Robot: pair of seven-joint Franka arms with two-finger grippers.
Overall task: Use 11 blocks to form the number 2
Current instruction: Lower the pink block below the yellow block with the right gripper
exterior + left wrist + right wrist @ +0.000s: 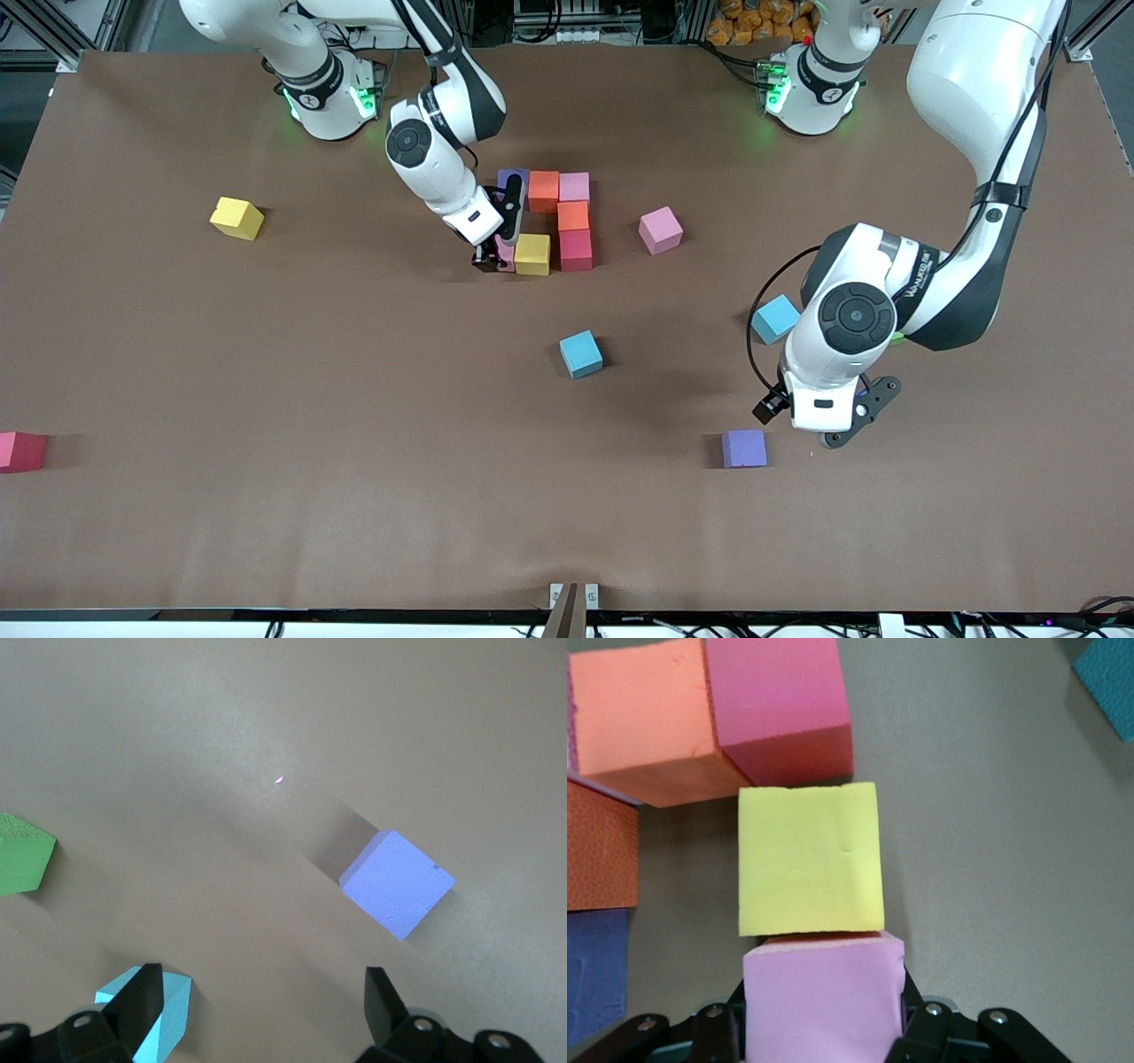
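right gripper (824,1028) clamps pink block (822,992).

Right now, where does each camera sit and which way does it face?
Front: high across the table, facing both bases; both arms show.
Left wrist: looks down past its open fingers at the purple block.
Right wrist: looks down at the pink block its fingers clamp beside the yellow block.
Shared: front also shows that purple block.

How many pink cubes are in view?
3: one pink cube in the formation's top row, one loose pink foam cube beside it, one held pink block in the right gripper against the yellow cube.
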